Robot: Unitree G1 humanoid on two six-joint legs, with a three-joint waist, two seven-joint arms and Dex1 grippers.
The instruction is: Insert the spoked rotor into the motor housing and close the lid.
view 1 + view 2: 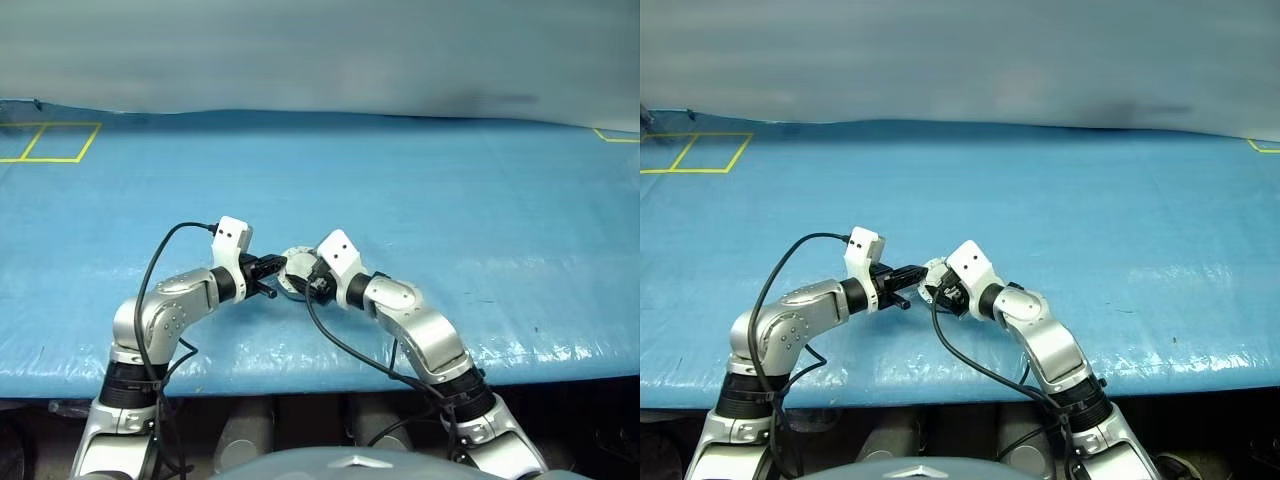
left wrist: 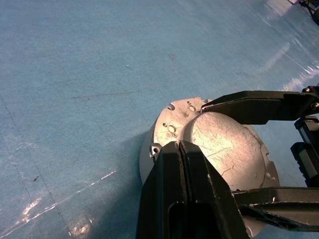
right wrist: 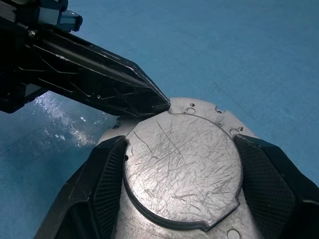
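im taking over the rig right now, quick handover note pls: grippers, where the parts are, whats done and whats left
Right gripper: its fingers are opening around the closed motor unit, which sits on the blue table.
Left gripper: shut, empty, its tip pressing on the lid at the rim.
Parts: the lid, matte outer face showing, lies flat on the motor housing. The spoked rotor can't be checked from here, presumably inside.
Done: lid looks down on the housing.
Left: confirm the lid is fully seated all round, then back the left gripper off.
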